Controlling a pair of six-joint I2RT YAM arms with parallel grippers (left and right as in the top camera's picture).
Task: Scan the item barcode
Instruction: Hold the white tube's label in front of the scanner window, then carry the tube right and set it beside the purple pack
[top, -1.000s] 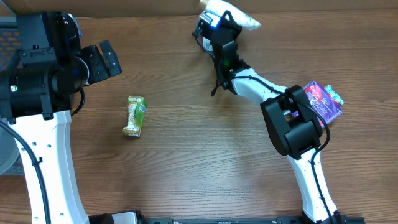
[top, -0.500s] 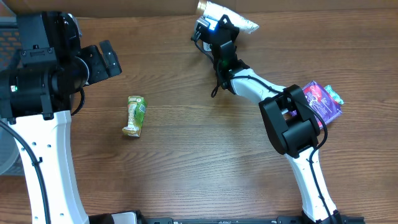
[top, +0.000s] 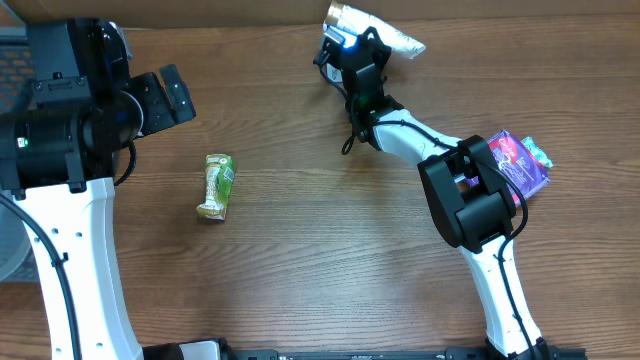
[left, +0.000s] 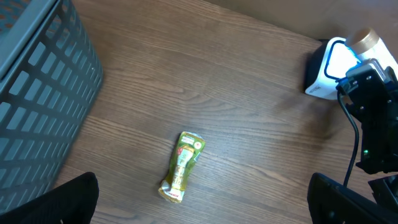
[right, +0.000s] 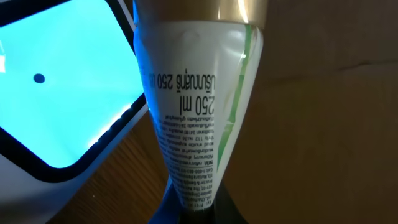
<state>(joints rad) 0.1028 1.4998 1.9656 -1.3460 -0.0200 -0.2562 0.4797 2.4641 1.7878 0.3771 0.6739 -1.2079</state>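
Overhead: right arm stretched to far edge of desk (top: 300, 250); right end effector (top: 352, 48) clamped shut on tube (top: 378, 28).

Left wrist: left end effector (left: 205, 202) spread wide, empty, above green sachet (left: 181, 167); scanner (left: 328, 67) lit.

Right wrist: barcode not in sight. Roll tube until barcode faces blue window (right: 56, 81); hold steady.
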